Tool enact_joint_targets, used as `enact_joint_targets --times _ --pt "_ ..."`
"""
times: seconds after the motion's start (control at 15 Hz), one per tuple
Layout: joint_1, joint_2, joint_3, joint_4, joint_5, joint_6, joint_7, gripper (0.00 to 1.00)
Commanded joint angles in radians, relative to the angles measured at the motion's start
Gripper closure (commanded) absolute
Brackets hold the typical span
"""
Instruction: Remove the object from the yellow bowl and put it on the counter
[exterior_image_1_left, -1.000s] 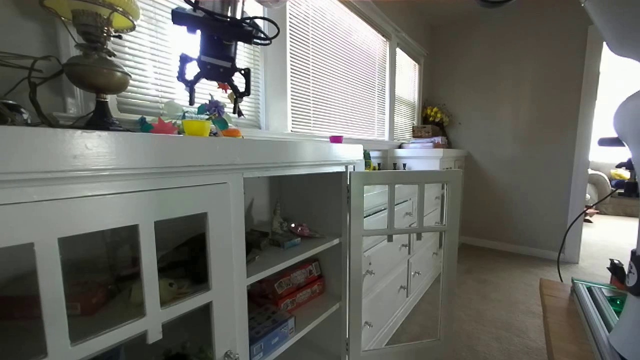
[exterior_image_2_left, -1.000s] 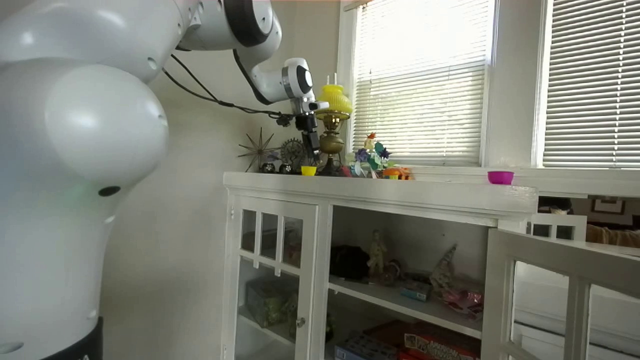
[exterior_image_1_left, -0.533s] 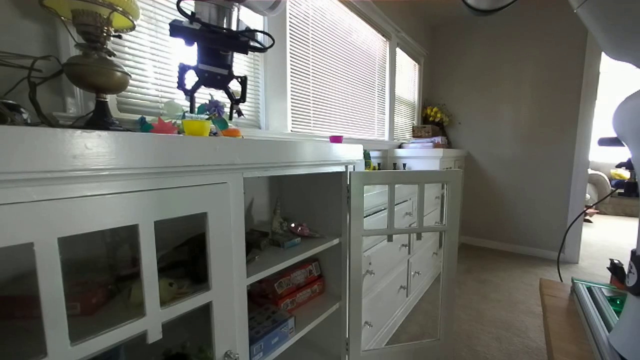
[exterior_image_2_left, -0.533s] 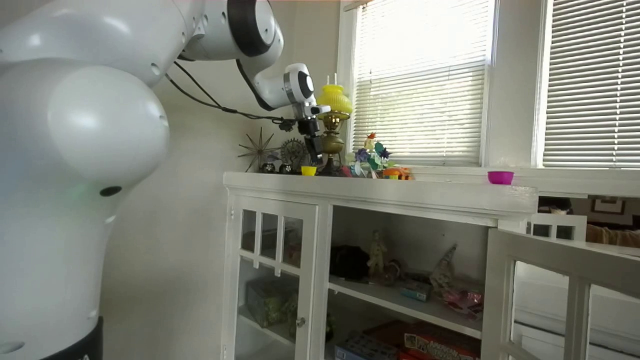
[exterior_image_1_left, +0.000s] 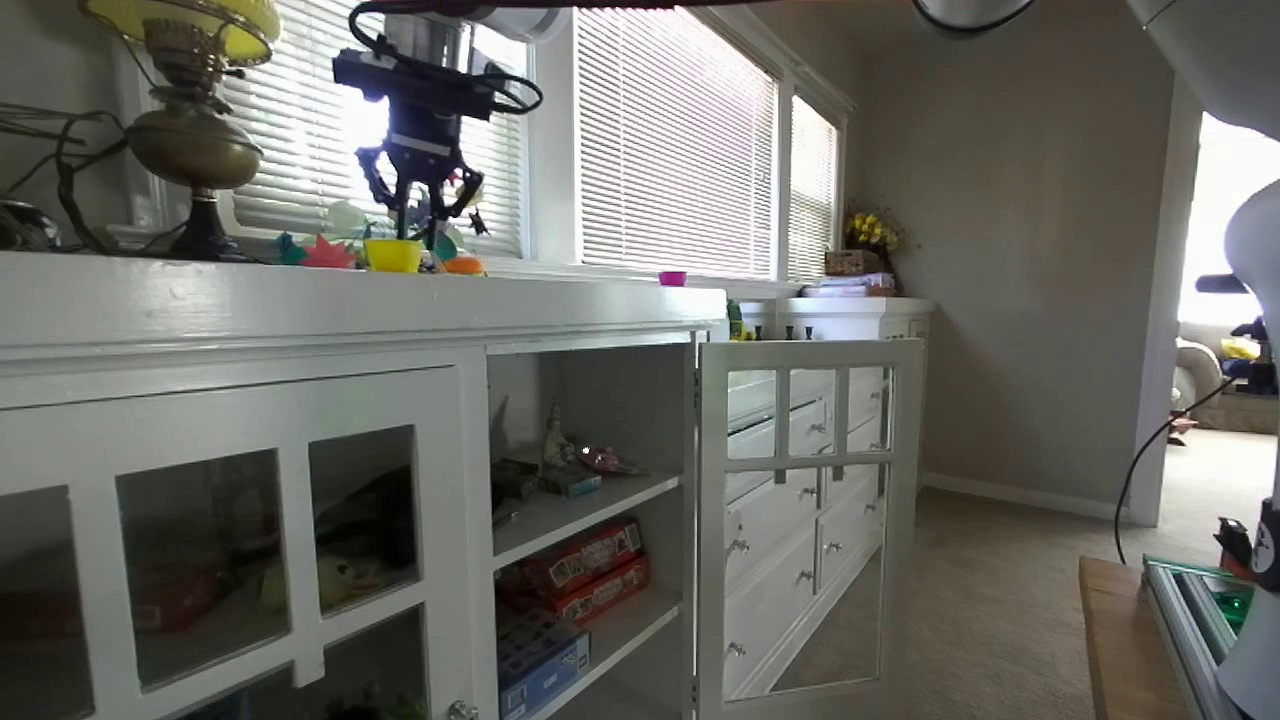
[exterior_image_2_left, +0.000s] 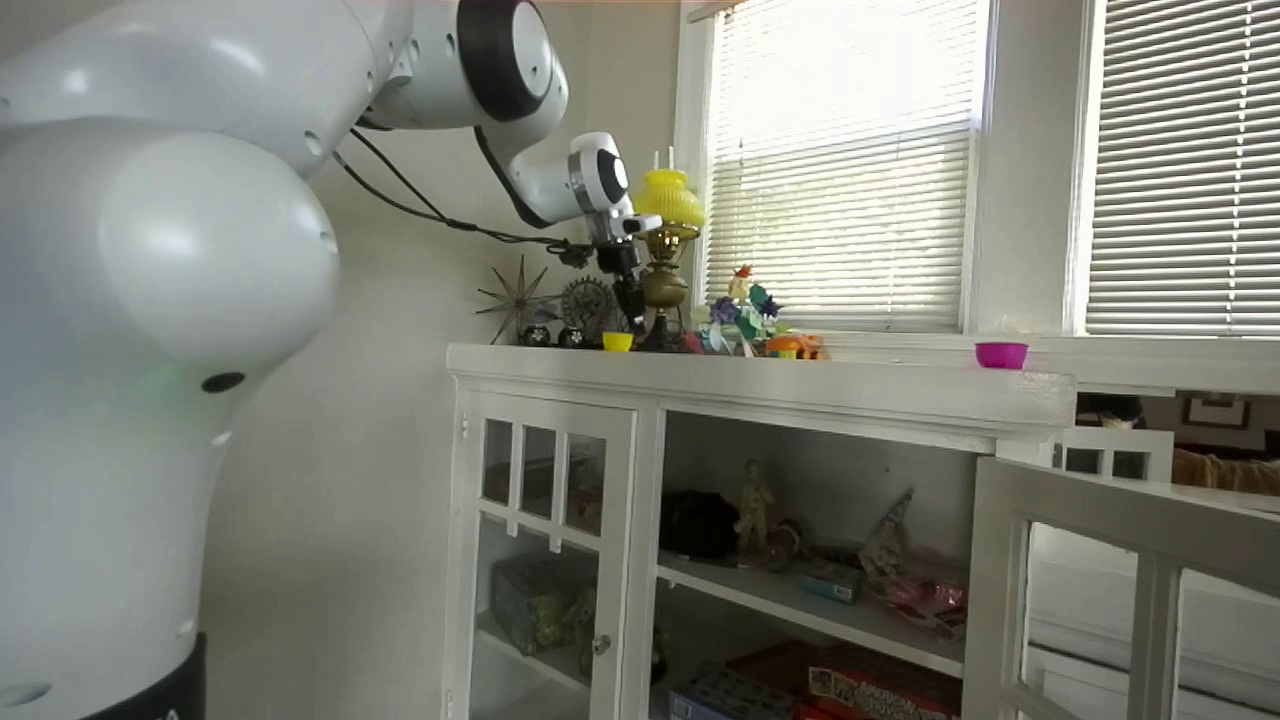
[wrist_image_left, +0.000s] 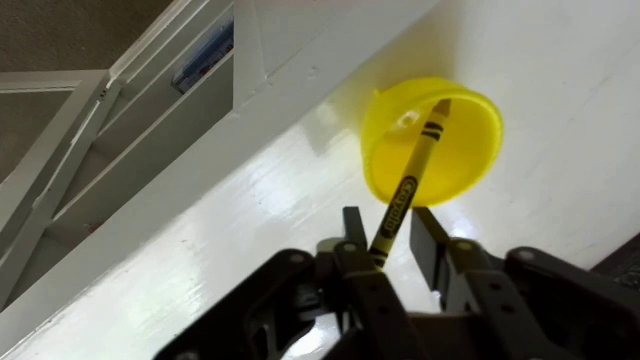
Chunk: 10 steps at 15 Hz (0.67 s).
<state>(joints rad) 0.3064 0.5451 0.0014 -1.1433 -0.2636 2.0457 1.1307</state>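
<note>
Item 1: crayon (wrist_image_left: 408, 184), one, yellow-wrapped, lettered Crayola. Its tip is lying inside the yellow bowl (wrist_image_left: 460, 155); its upper end is jutting over the rim, toward the end of the counter (wrist_image_left: 550, 140) with the open cabinet door (exterior_image_1_left: 810, 462).

Item 2: yellow bowl, one. It is being borne by the counter close to the front edge, toward the end where the brass lamp (exterior_image_1_left: 193, 148) is standing.

Item 3: gripper (wrist_image_left: 388, 225), one. Its fingers (wrist_image_left: 353, 225) are standing apart at a narrow gap, the crayon's upper end showing between them; no firm hold is being shown, and whether either finger is touching cannot be told.

Step in hand, as judged: grasping; removal is not yet being done.

Handling notes: a pinch square across the shaft is being called for, met from both sides together, lest the crayon be levered against the rim. Light pressure is being advised, wax being brittle. The rim is best being left outside the grip; by a nudge, the light-looking bowl could be sent toward the front edge. A lift along the crayon's own slant is being recommended. For laying down, a spot back from that edge is being favoured, round shafts being prone to rolling.
</note>
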Motion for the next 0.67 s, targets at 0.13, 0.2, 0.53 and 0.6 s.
enact_joint_targets --times 0.13,0.2,0.53,0.6 --pt "0.024 0.025 -0.016 0.050 -0.040 0.010 0.009 1.00" --pt "0.027 0.023 -0.017 0.052 -0.042 0.009 0.009 0.97" --pt "0.049 0.013 -0.031 0.072 -0.072 0.005 0.016 0.97" --pt "0.053 0.009 -0.035 0.078 -0.082 0.000 0.017 0.97"
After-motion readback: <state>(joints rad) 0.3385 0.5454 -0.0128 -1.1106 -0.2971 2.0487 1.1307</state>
